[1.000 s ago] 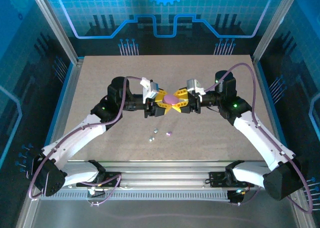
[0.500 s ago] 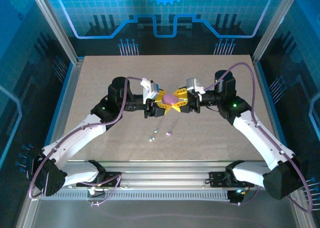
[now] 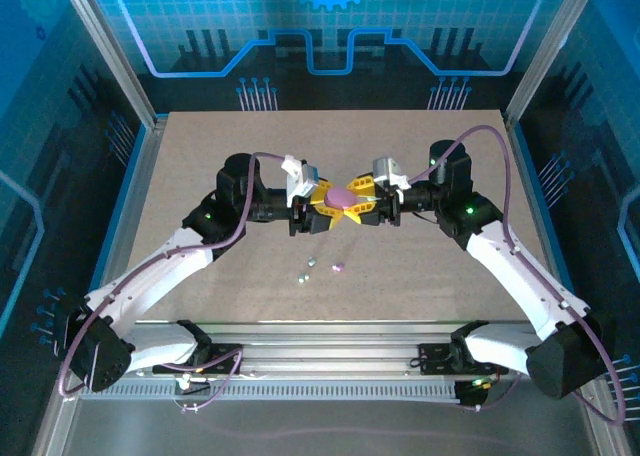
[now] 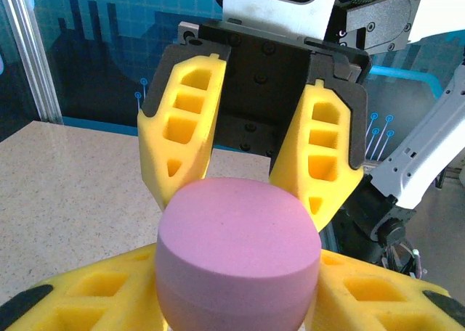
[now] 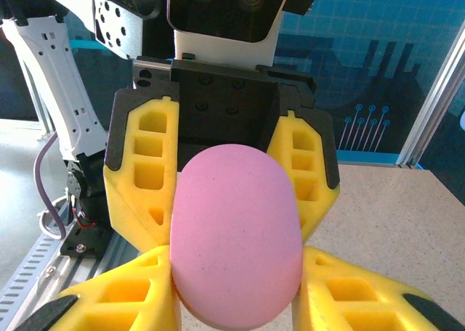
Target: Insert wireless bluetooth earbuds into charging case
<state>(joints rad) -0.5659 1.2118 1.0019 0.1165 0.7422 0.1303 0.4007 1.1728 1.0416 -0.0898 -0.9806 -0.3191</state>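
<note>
Your left gripper [image 3: 322, 209] is clamped on the purple-pink charging case [image 3: 344, 194] over the middle of the table [image 3: 200, 176], and your right gripper [image 3: 366, 208] pinches that same case from the opposite side. The earbuds [image 3: 312, 262] lie loose on the table below, toward its near edge.

A smooth pink oval plastic case [image 3: 343, 194] sits over the middle of the speckled beige tabletop [image 3: 200, 166], clasped between the left gripper [image 3: 330, 204] on its left and the right gripper [image 3: 358, 202] on its right. Three tiny pebble-like earbuds [image 3: 312, 262] lie on the tabletop nearer the bases.
</note>
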